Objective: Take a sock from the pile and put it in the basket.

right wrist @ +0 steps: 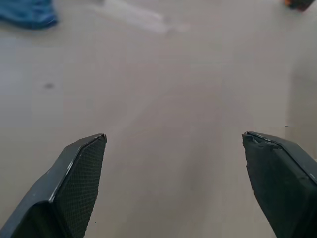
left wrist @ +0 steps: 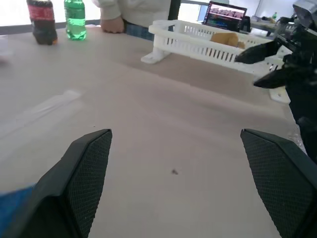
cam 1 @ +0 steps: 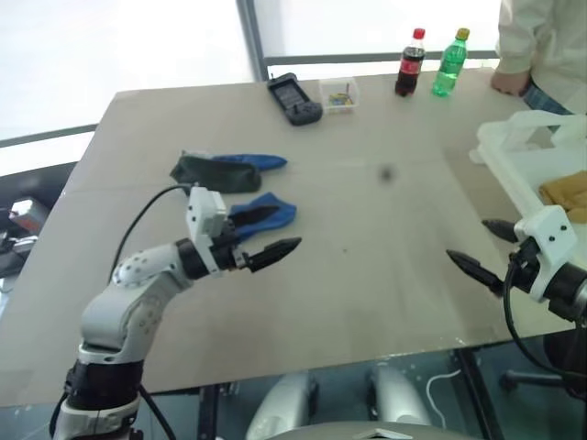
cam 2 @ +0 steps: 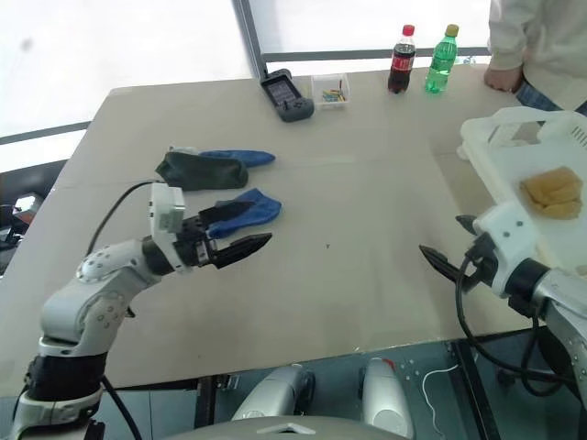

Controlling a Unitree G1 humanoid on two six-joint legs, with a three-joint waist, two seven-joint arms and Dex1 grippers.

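Socks (cam 1: 229, 174) lie on the bench (cam 1: 367, 238) behind the empty, wide-open left hand (cam 1: 266, 234); right hand (cam 1: 481, 247) gapes empty beside the basket (cam 1: 514, 165). Bottles (cam 1: 431, 62), phone (cam 1: 293, 99) sit far back.

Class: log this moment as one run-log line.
left tool: open, empty | right tool: open, empty | basket: yellow sock inside | pile: on table

Left gripper (cam 1: 266, 234) hovers above the table (cam 1: 367, 257), jaws spread, empty, pointing right. Right gripper (cam 1: 481, 247) near table's right edge, jaws spread, empty, pointing left.
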